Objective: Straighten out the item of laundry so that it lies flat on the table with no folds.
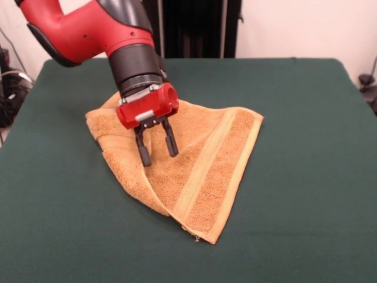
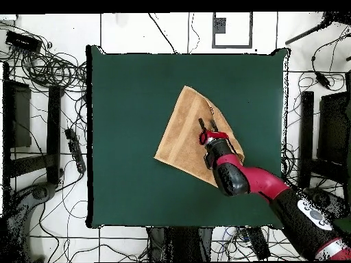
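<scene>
1 orange-tan terry towel (image 1: pixel 200 159) lies folded into a rough triangle mid-table (image 1: pixel 306 118), paler flat woven band running near its hem. Gripper (image 1: pixel 157 148) sits just over the cloth, 2 black fingers (image 1: pixel 143 152) spread apart, empty.

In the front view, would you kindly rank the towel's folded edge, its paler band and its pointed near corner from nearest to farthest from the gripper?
From the gripper:
1. Folded edge, directly below the fingertips.
2. Paler band, to the picture's right.
3. Pointed near corner, at the towel's bottom tip.
</scene>
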Tool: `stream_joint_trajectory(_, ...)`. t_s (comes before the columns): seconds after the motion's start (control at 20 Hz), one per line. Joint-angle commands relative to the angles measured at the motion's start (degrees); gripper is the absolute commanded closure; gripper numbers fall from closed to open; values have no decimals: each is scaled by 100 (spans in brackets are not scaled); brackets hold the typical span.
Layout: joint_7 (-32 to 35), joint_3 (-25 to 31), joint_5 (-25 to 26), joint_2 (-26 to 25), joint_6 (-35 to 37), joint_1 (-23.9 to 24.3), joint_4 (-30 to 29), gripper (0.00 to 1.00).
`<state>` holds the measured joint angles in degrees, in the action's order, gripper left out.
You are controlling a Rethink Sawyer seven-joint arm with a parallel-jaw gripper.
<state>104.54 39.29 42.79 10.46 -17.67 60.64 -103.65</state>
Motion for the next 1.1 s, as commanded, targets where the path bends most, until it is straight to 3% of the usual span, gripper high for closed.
stream_joint_trajectory(0.05, 796, 150, 60, -481, 343, -381, 262, 0)
stream_joint_trajectory(0.4, 934, 149, -17, -604, 213, -360, 265, 0)
stream_joint_trajectory(0.7, 927, -128, -165, -546, -74, -626, 319, 0)
stream_joint_trajectory(1.1, 685, -774, -208, -873, -407, -1148, 1039, 0)
